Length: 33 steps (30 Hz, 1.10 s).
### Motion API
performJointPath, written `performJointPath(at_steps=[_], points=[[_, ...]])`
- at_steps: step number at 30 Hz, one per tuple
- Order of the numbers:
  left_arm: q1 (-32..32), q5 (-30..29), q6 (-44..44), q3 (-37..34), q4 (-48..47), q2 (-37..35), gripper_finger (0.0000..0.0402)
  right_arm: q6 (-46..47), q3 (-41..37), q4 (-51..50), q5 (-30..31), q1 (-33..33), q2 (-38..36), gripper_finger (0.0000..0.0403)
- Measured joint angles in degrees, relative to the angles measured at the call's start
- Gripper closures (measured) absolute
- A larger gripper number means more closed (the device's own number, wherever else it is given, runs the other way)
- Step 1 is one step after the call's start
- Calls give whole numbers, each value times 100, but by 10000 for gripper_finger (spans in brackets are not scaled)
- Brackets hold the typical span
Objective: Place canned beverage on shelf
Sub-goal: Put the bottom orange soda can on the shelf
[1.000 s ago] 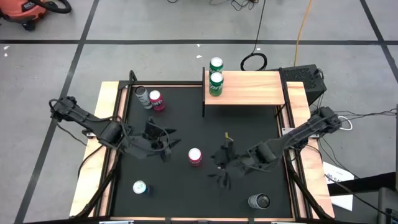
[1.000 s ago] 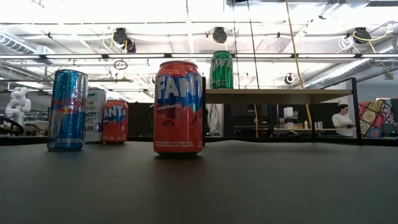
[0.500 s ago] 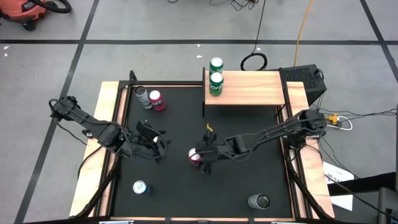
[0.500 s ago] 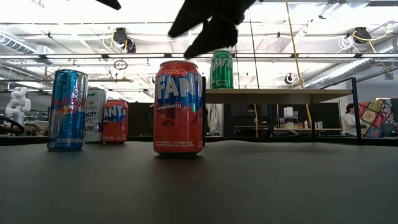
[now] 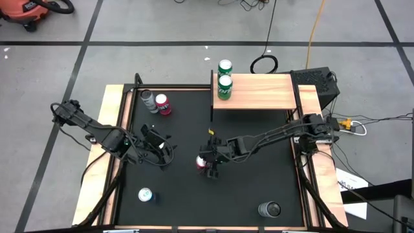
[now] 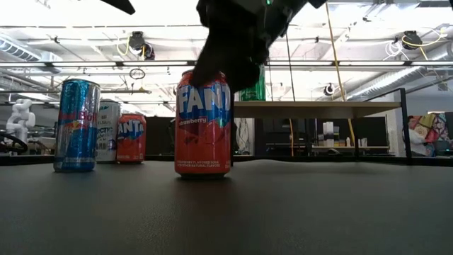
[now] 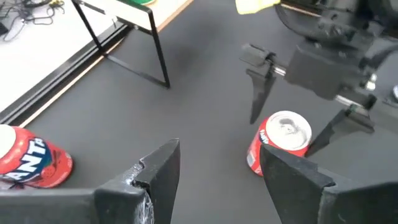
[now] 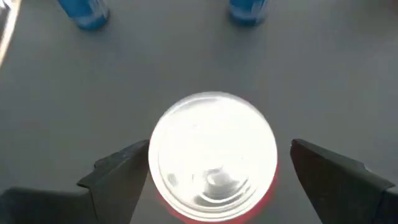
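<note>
Right gripper (image 5: 211, 163) now lower over red Fanta can (image 5: 202, 161); fingers (image 8: 118, 171) wide apart, astride, nothing held

Grey floor (image 5: 162, 26) crossed by dark lines; bright ceiling lights (image 6: 85, 14), perhaps fluorescent tubes.

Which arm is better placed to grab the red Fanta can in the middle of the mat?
The right. The right gripper hangs open directly above the red Fanta can, one finger on each side. The left gripper waits open beside it, farther off and not lined up.
</note>
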Motion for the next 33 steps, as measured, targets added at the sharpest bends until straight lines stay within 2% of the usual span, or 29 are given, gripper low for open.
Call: performJointPath(at_steps=[5,13,20,23,27,33], points=[[-5,172,-25,0,5,0,181,281,0,16,31,10,188,37],[-2,186,-174,-284,35,-17,174,493,-4,316,44,7,188,122],[0,410,-494,-709,158,-66,130,867,-17,228,50,7,-34,125],[3,584,-353,-901,650,-63,102,855,-15,246,200,11,-417,122],[155,1007,259,-1192,1741,-61,67,804,-9,228,377,-30,-994,122],[625,1384,1160,-1369,3027,-48,36,808,-7,223,414,-59,-1670,121]])
